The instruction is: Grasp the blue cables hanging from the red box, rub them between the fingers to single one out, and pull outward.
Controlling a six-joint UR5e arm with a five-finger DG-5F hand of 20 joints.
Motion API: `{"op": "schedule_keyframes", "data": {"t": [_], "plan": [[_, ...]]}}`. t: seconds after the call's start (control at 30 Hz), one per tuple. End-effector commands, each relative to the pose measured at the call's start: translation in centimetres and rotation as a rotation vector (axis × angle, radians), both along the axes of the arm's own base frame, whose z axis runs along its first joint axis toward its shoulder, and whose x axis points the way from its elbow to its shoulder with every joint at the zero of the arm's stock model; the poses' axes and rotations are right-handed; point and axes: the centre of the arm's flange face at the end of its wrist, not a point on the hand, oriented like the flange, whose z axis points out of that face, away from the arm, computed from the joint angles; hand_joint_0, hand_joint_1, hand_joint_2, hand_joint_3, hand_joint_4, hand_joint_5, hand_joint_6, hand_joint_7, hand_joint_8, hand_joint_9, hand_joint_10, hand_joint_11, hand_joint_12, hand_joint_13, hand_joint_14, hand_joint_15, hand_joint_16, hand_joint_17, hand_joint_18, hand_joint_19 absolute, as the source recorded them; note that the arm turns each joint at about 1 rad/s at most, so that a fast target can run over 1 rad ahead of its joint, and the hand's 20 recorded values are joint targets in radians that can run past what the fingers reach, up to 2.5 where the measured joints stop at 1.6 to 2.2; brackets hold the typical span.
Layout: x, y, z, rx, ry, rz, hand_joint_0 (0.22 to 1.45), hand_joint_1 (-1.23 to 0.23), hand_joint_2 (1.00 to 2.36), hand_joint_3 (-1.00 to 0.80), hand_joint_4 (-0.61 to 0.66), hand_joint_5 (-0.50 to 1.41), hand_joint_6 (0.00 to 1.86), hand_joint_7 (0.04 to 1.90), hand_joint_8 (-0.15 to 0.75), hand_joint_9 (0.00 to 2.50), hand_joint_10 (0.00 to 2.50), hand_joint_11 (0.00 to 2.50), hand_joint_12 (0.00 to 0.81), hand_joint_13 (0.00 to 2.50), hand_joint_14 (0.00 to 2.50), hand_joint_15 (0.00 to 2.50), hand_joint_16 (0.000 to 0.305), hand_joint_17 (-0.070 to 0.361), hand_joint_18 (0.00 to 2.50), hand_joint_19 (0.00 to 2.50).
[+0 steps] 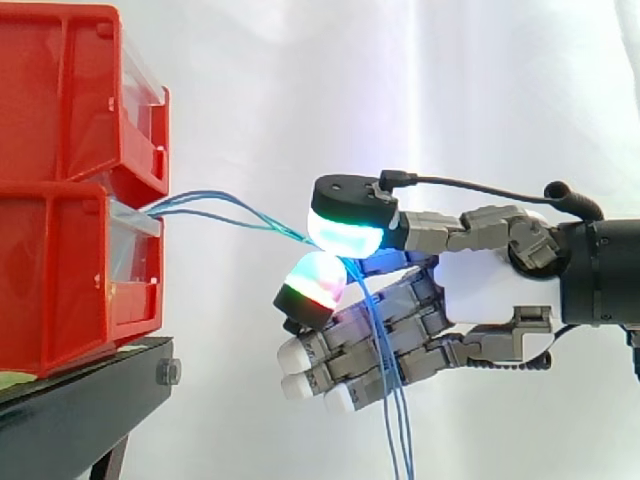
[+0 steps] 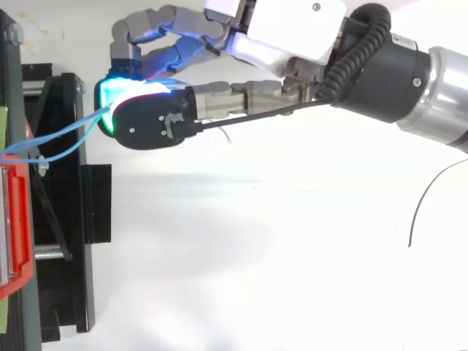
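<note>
Thin blue cables (image 1: 222, 208) come out of the front of the lower red box (image 1: 70, 275) and run right to my hand (image 1: 480, 290). The hand is shut on them: a glowing cyan pad (image 1: 345, 232) presses down against a red-green glowing pad (image 1: 315, 280) with the cables pinched between. Past the pinch the cables drop down across the curled fingers (image 1: 345, 365) and hang below. From above, the cables (image 2: 58, 139) leave the box edge (image 2: 14, 219) and reach the cyan pad (image 2: 121, 99).
A second red box (image 1: 70, 90) is stacked on the lower one; both sit on a black stand (image 1: 90, 400). A white curtain is behind. The arm (image 2: 409, 80) enters from the right.
</note>
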Motion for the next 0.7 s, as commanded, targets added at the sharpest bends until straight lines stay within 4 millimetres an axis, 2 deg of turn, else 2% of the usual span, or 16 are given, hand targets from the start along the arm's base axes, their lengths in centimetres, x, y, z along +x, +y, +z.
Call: {"op": "schedule_keyframes", "data": {"t": [0.0, 0.13, 0.23, 0.3, 0.4, 0.47, 0.53, 0.67], "plan": [[0.04, 0.05, 0.07, -0.005, -0.003, -0.003, 0.6, -0.58, 1.01, -0.29, 0.27, -0.1, 0.5, 1.24, 0.266, 0.85, 0.01, 0.29, 0.34, 0.65, 0.01, 0.24, 0.049, 0.111, 0.49, 0.38], [0.03, 0.24, 0.05, -0.005, -0.002, -0.016, 0.6, -0.65, 1.01, -0.31, 0.27, -0.1, 0.5, 1.25, 0.264, 0.84, 0.01, 0.28, 0.345, 0.66, 0.01, 0.24, 0.05, 0.113, 0.51, 0.39], [0.04, 0.22, 0.07, -0.006, -0.003, -0.017, 0.55, -0.65, 1.0, -0.46, 0.28, -0.1, 0.5, 1.26, 0.262, 0.84, 0.01, 0.28, 0.339, 0.66, 0.01, 0.24, 0.05, 0.112, 0.51, 0.39], [0.07, 0.23, -0.03, -0.006, -0.003, -0.017, 0.53, -0.61, 1.0, -0.5, 0.29, -0.09, 0.5, 1.27, 0.268, 0.85, 0.01, 0.29, 0.343, 0.67, 0.01, 0.24, 0.051, 0.115, 0.52, 0.4], [0.07, 0.34, 0.08, -0.006, -0.004, -0.016, 0.52, -0.44, 1.0, -0.5, 0.3, -0.08, 0.5, 1.25, 0.269, 0.87, 0.01, 0.25, 0.344, 0.68, 0.01, 0.25, 0.051, 0.115, 0.52, 0.4], [0.07, 0.33, 0.08, -0.006, -0.004, -0.017, 0.52, -0.38, 1.0, -0.5, 0.3, -0.08, 0.5, 1.24, 0.271, 0.89, 0.01, 0.26, 0.342, 0.68, 0.01, 0.25, 0.051, 0.115, 0.51, 0.41], [0.02, 0.21, 0.05, -0.006, -0.001, -0.019, 0.54, -0.36, 1.0, -0.5, 0.3, -0.08, 0.5, 1.23, 0.268, 0.88, 0.01, 0.26, 0.34, 0.68, 0.01, 0.25, 0.05, 0.113, 0.51, 0.42], [-0.02, 0.19, 0.02, -0.004, 0.001, -0.02, 0.57, -0.42, 1.0, -0.46, 0.29, -0.08, 0.5, 1.23, 0.264, 0.88, 0.01, 0.26, 0.336, 0.7, 0.01, 0.26, 0.049, 0.109, 0.51, 0.43]]}}
